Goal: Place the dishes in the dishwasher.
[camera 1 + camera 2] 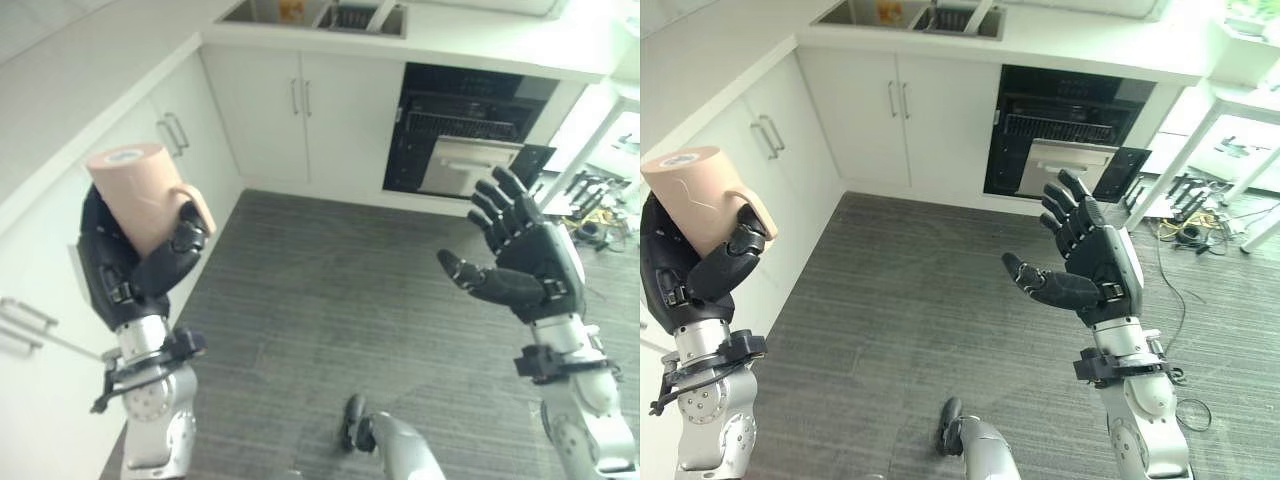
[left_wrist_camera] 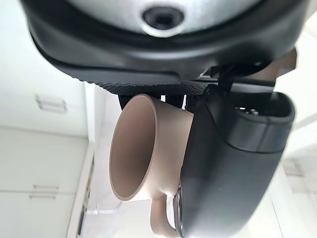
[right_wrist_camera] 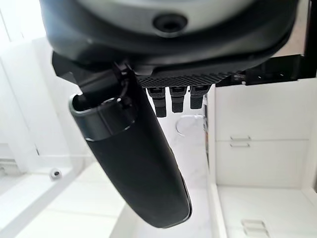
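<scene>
mug [image 1: 140,200] gripped by left hand [image 1: 125,265] — right hand [image 1: 525,260] spread — dishwasher [image 1: 465,135] open beyond.

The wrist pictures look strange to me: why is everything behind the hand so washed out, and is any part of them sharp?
In the left wrist view the mug in the left hand is fairly crisp, while the cabinets behind glare white. In the right wrist view the right hand looms dark against bright, soft cupboard doors. The left eye view burns out at its top right corner.
</scene>
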Tool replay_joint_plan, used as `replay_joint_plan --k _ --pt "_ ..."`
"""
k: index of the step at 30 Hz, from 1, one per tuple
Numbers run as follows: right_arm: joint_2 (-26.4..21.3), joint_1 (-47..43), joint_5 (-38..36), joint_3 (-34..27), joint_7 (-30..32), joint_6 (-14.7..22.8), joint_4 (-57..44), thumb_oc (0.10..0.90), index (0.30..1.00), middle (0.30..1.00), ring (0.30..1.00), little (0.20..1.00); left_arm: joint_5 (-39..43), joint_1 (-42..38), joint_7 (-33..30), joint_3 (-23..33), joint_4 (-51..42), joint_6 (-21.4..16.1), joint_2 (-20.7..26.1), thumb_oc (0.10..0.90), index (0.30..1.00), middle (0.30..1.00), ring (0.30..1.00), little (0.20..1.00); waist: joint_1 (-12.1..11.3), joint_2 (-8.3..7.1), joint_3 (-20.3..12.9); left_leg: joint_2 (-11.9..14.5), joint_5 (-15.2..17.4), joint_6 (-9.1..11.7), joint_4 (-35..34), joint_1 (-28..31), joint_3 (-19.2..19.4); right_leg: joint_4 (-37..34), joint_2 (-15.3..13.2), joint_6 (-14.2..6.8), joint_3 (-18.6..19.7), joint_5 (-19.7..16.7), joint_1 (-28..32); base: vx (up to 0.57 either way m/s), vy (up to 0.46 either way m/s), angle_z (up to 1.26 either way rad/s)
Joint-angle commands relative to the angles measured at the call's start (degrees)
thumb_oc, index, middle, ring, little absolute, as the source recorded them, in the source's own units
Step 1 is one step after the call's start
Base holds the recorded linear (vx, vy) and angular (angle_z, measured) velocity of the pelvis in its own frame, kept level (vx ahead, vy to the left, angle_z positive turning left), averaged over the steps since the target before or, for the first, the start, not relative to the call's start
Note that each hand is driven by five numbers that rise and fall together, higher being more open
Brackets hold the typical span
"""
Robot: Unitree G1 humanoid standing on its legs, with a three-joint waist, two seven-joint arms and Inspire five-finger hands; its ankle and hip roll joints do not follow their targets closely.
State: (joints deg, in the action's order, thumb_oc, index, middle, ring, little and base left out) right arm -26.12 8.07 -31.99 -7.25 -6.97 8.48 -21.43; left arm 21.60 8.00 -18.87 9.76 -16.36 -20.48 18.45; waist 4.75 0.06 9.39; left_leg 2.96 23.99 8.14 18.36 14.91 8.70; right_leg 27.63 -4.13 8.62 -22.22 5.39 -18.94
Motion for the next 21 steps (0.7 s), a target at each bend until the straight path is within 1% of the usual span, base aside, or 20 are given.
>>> replay_joint_plan --k 1,2,3,4,5,6,7,8,9,10,11,12,14,15,16,18,19,21 --pt "-1.84 -3.4 -3.81 -3.33 -0.62 5.41 -5.6 0.8 0.9 0.9 0.9 0.9 -3.86 -3.65 0.33 1.09 -6.56 -7.13 4.56 0.4 0.3 0.3 0.3 0.3 -0.27 -3.34 -2.78 1.91 -29.61 0.57 7.36 -3.6 -2.32 -10.44 -3.97 -12.33 9.02 -2.77 6.5 0.47 -0.387 -0.75" --pt "-1.99 -3.22 -4.3 -3.57 -1.25 5.32 -5.21 0.8 0.9 0.9 0.9 0.9 -4.26 -3.3 0.66 1.07 -6.52 -7.42 4.1 0.4 0.3 0.3 0.3 0.3 -1.11 -4.51 -1.9 -0.33 -30.78 0.14 14.36 -8.98 -3.19 -10.44 -3.46 -11.23 11.06 -1.82 8.69 0.34 -0.292 -0.73" --pt "-1.93 -3.12 -4.28 -3.75 -1.47 5.4 -4.92 0.8 0.9 0.9 0.9 0.9 -4.45 -3.12 1.01 0.92 -6.4 -7.71 4.0 0.4 0.3 0.3 0.3 0.3 -1.56 -4.98 -1.26 -0.43 -30.54 -0.28 18.06 -13.4 -3.17 -10.44 -3.28 -10.77 11.87 -1.42 9.75 0.35 -0.244 -0.78" --pt "-1.85 -3.43 -3.75 -3.64 -0.95 5.38 -4.62 0.8 0.9 0.9 0.9 0.9 -5.1 -3.12 1.89 0.44 -5.71 -8.38 3.7 0.4 0.3 0.3 0.3 0.3 -2.84 -5.39 0.36 -1.17 -27.9 -2.11 20.22 -21.6 -3.05 -10.44 -2.02 -10.54 13.68 -0.13 12.46 0.29 -0.131 -0.97" --pt "-1.84 -3.72 -3.86 -3.44 -0.58 5.29 -4.57 0.8 0.9 0.9 0.9 0.9 -5.19 -2.99 2.27 0.33 -5.55 -8.61 3.67 0.4 0.3 0.3 0.3 0.3 -3.21 -5.21 0.68 -1.4 -27.01 -2.76 17.59 -22.63 -2.62 -10.44 -1.25 -10.68 14.56 0.43 12.99 0.47 -0.06 -0.89" --pt "-1.57 -4.3 -4.15 -2.94 -0.22 4.7 -4.63 0.8 0.9 0.9 0.9 0.9 -5.4 -2.1 2.83 0.46 -5.63 -8.91 3.59 0.4 0.3 0.3 0.3 0.3 -3.56 -4.64 0.95 -1.25 -25.69 -3.58 8.2 -22.12 -0.39 -10.44 0.38 -11.26 16.55 1.78 13.89 0.42 0.047 -1.03" --pt "-1.39 -4.52 -3.95 -2.58 -0.11 4.47 -4.63 0.8 0.9 0.9 0.9 0.9 -5.43 -1.65 2.88 0.55 -5.61 -9.16 3.76 0.4 0.3 0.3 0.3 0.3 -3.89 -4.07 1.05 -0.92 -25.89 -3.72 2.12 -21.63 0.66 -10.44 1.29 -11.72 17.7 2.41 14.39 0.51 0.132 -0.97" --pt "-0.96 -4.71 -3.29 -1.96 0.14 4.15 -4.54 0.8 0.9 0.9 0.9 0.9 -5.64 -0.91 2.82 0.57 -5.59 -9.75 4.2 0.4 0.3 0.3 0.3 0.3 -4.2 -2.51 1.58 0.7 -24.09 -3.57 -1.17 -24.46 0.92 -10.44 3.28 -12.41 19.23 3.46 15.61 0.43 0.171 -1.05" --pt "-0.77 -4.47 -2.76 -1.56 0.45 3.99 -4.86 0.8 0.9 0.9 0.9 0.9 -5.7 -0.56 2.46 0.37 -5.65 -10.11 4.44 0.4 0.3 0.3 0.3 0.3 -4.52 -1.13 1.75 1.9 -22.25 -3.35 -1.17 -27.72 -0.16 -10.44 4.93 -12.75 20.63 4.14 16.42 0.49 0.173 -0.99" --pt "-0.77 -3.97 -2.52 -1.39 0.98 4.05 -5.11 0.8 0.9 0.9 0.9 0.9 -5.24 -0.43 2.38 0.17 -5.62 -10.5 4.75 0.4 0.3 0.3 0.3 0.3 -5.18 -0.23 1.83 2.35 -23.65 -2.64 -1.17 -31.02 -1.95 -10.44 6.32 -12.56 21.69 4.98 17.86 0.44 0.122 -0.88" --pt "-1.08 -3.71 -2.34 -1.19 1.82 4.29 -5.03 0.8 0.9 0.9 0.9 0.9 -4.95 -0.68 2.53 -0.25 -5.29 -11.01 4.91 0.4 0.3 0.3 0.3 0.3 -5.69 0.06 1.55 2.32 -24.9 -2.17 -1.17 -32.88 -3.2 -10.44 7.22 -12.21 22.72 6.07 19.21 0.4 0.089 -0.84" --pt "-1.62 -3.91 -2.63 -0.97 1.83 4.6 -4.71 0.8 0.9 0.9 0.9 0.9 -5.51 -1.21 2.03 -0.69 -4.93 -11.32 5.02 0.4 0.3 0.3 0.3 0.3 -6.01 -0.05 1.31 2.07 -24.95 -2.22 -1.17 -33.73 -3.94 -10.44 7.5 -12.11 23.28 7.13 20.37 0.35 0.1 -0.64" --pt "-2.01 -4.17 -2.66 -1.14 0.39 5.4 -4.2 0.8 0.9 0.9 0.9 0.9 -7.11 -2.48 0.29 -1.32 -4.4 -11.49 5.14 0.4 0.3 0.3 0.3 0.3 -5.96 -0.32 0.64 1.93 -23.23 -2.69 -1.17 -33.34 -3.75 -10.44 6.55 -12.85 23.43 8.16 21.35 0.33 0.154 -0.84" --pt "-2.17 -3.49 -3.54 -2.12 -0.53 5.32 -4.6 0.8 0.9 0.9 0.9 0.9 -6.75 -2.98 0.02 -1.06 -4.59 -11.31 5.66 0.4 0.3 0.3 0.3 0.3 -5.83 -0.44 0.13 1.58 -22.7 -3.37 -1.17 -32.65 -3.44 -10.44 5.5 -13.64 23.41 8.46 22.41 0.37 0.177 -1.02" --pt "-2.22 -3.06 -4.2 -2.74 -0.97 4.94 -5.25 0.8 0.9 0.9 0.9 0.9 -6.45 -3.45 -0.11 -0.82 -4.86 -10.89 6.15 0.4 0.3 0.3 0.3 0.3 -5.78 -0.56 -0.35 1.3 -22.11 -3.88 -1.17 -32.17 -3.92 -10.44 4.85 -14.17 23.45 8.69 23.13 0.34 0.157 -0.91" --pt "-1.71 -2.89 -3.86 -3.06 -0.57 4.47 -5.84 0.8 0.9 0.9 0.9 0.9 -6.56 -4.87 0.52 -0.92 -4.65 -10.45 6.47 0.4 0.3 0.3 0.3 0.3 -5.85 -0.95 -1.34 1.24 -21.04 -4.79 -1.17 -31.24 -3.29 -10.44 3.53 -14.8 22.13 8.99 24.43 0.29 0.105 -0.79" --pt "-1.29 -3.01 -3.45 -2.89 -0.11 4.26 -5.99 0.8 0.9 0.9 0.9 0.9 -6.57 -5.52 0.75 -1.21 -4.55 -10.22 6.6 0.4 0.3 0.3 0.3 0.3 -5.94 -1.29 -1.65 0.77 -20.68 -5.21 -1.17 -30.94 -3.32 -10.44 2.93 -15.24 21.51 8.3 24.87 0.31 0.088 -0.57" --pt "0.22 -3.26 -4.03 -2.51 0.72 3.17 -5.92 0.8 0.9 0.9 0.9 0.9 -5.82 -6.33 2.32 -1.58 -4.64 -9.31 6.68 0.4 0.3 0.3 0.3 0.3 -6.51 -2.53 -2.51 -1.18 -20.0 -6.61 -1.17 -30.52 -4.13 -10.44 1.4 -16.9 19.44 3.12 26.81 0.35 0.096 0.09"
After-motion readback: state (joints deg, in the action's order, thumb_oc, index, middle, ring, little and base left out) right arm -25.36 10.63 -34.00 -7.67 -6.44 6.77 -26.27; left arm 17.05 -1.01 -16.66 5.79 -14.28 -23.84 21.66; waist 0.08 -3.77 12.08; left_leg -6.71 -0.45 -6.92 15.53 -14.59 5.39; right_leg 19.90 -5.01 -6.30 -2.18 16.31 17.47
